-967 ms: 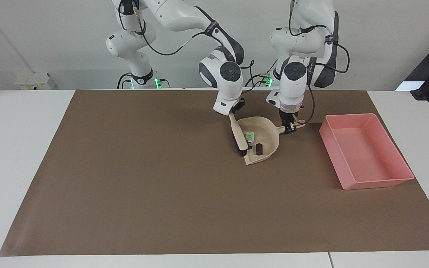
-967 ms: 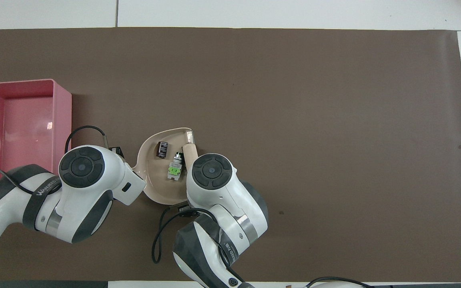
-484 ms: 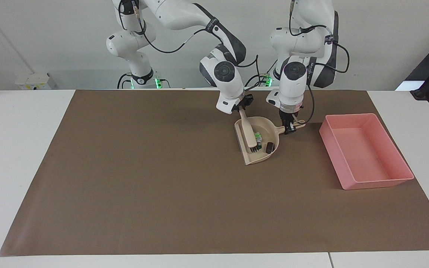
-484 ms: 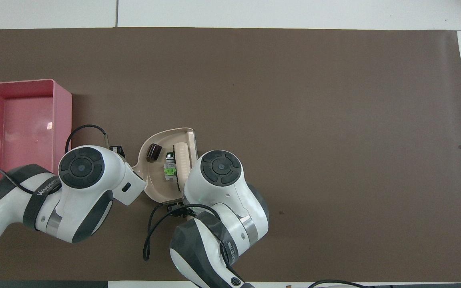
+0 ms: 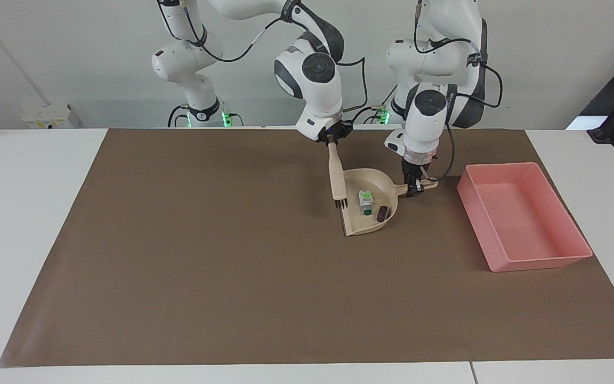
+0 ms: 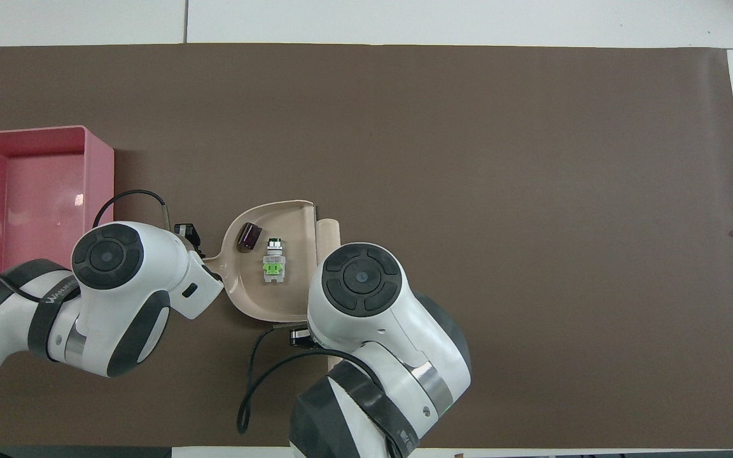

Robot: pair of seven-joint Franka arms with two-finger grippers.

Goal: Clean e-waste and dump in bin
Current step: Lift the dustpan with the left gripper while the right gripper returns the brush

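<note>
Sweeping part looks done to me: both bits of e-waste sit inside the dustpan point(image 5: 366, 207), the white cylinder point(image 5: 364, 201) with its green mark and the dark piece point(image 5: 381, 214) just beside it at about 4 o'clock in the facing view. What's left is the dump. The pink bin point(image 5: 523, 216) has nothing in it and sits at roughly 3 o'clock from the pan, toward the left arm's end of the table, with bare brown mat point(image 5: 205, 256) between them.

The left gripper point(image 5: 412, 188) points straight down, clamped tight on the dustpan's handle, and the pan looks tipped up a little at its mouth. The right gripper point(image 5: 332, 141) hangs higher with its wrist angled, closed on the brush point(image 5: 337, 178), which dangles bristles-down over the pan's open edge.
</note>
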